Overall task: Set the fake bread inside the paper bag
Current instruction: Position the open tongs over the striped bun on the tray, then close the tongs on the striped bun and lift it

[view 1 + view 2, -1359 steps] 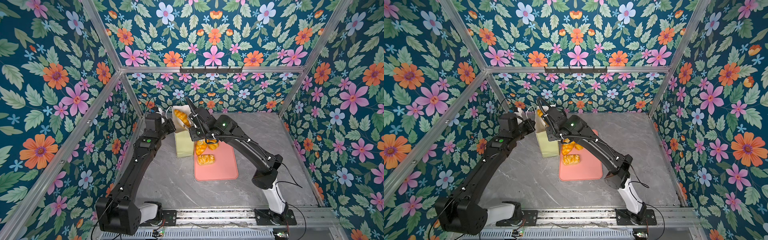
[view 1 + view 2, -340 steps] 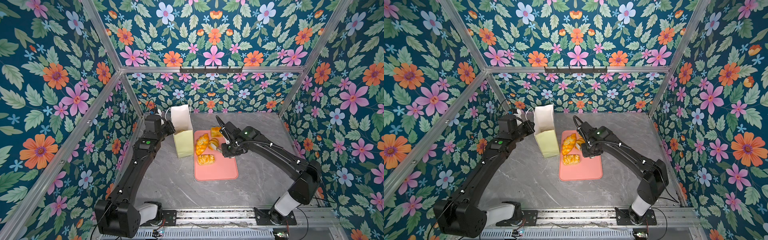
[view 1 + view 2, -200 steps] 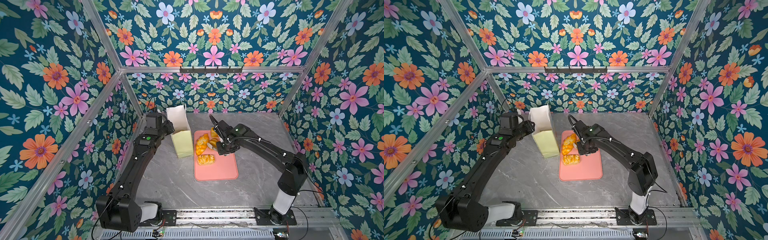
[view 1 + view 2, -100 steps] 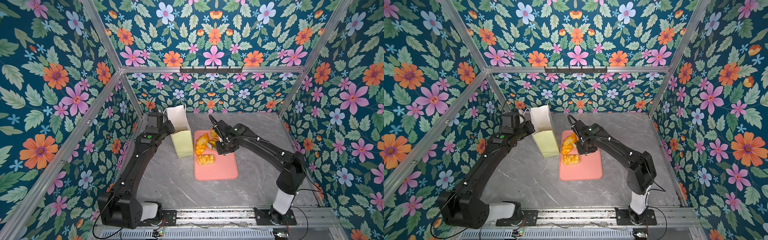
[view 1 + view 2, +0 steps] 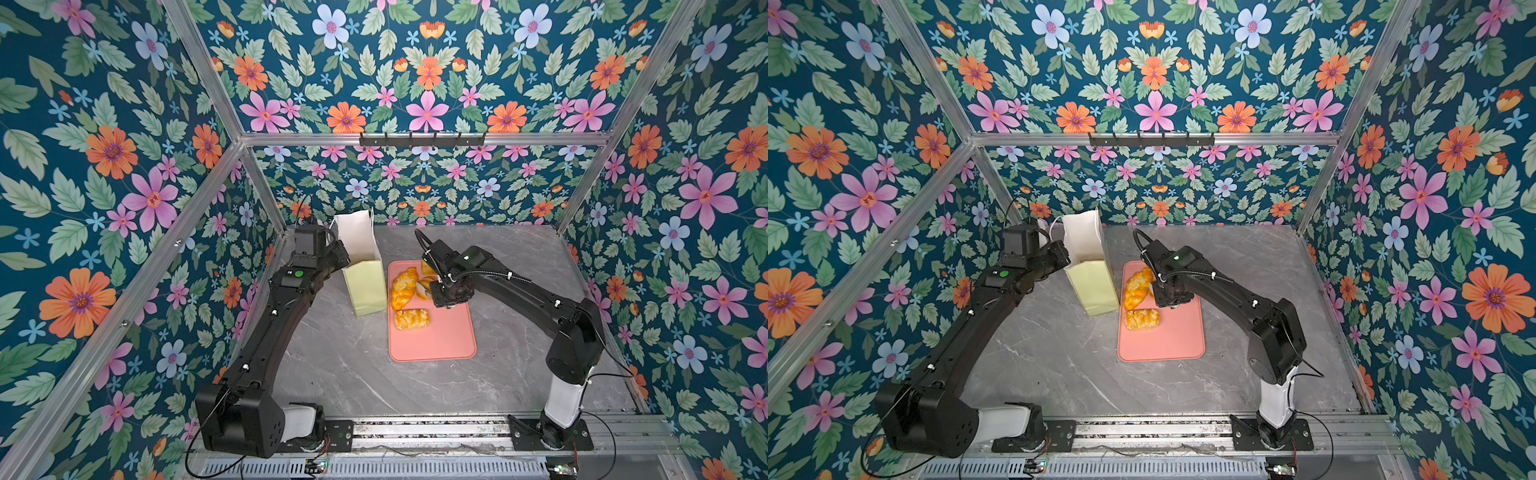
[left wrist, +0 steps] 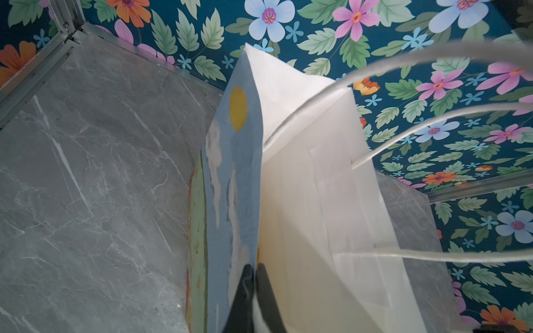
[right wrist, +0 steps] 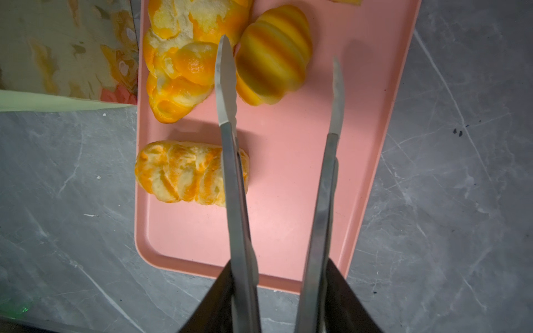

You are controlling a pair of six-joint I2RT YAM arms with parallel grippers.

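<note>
**Both top views:** paper bag [image 5: 365,286], tall, thin-walled, pale green outside and white within, upright at the tip of the left pincer [image 5: 341,259]. Flat pink tray [image 5: 432,340] under the right pincer [image 5: 446,297], with braided loaf [image 5: 402,286] and flaky rectangular pastry [image 5: 411,319] lying between that pincer and the bag. Looks light enough to tip or slide under a sideways tug.

**Left wrist view:** pincer tips clamped tight on one thin paper wall of the bag, mouth open beyond them, white cord handles [image 6: 432,124] looping past. May crease or tear at that pinch, or sag shut if let go.

**Right wrist view:** right pincer gripping steel tongs [image 7: 230,178], blades apart. One tip wedged between the knotted loaf and the smooth, ridged croissant [image 7: 274,54], the other just beyond the croissant; nothing squeezed yet. Glossy, rounded, probably squashy, so could squirt from slick metal on closing. Could also shove the loaf against the bag, or roll off the low tray rim onto the marbled grey counter [image 7: 447,173].
</note>
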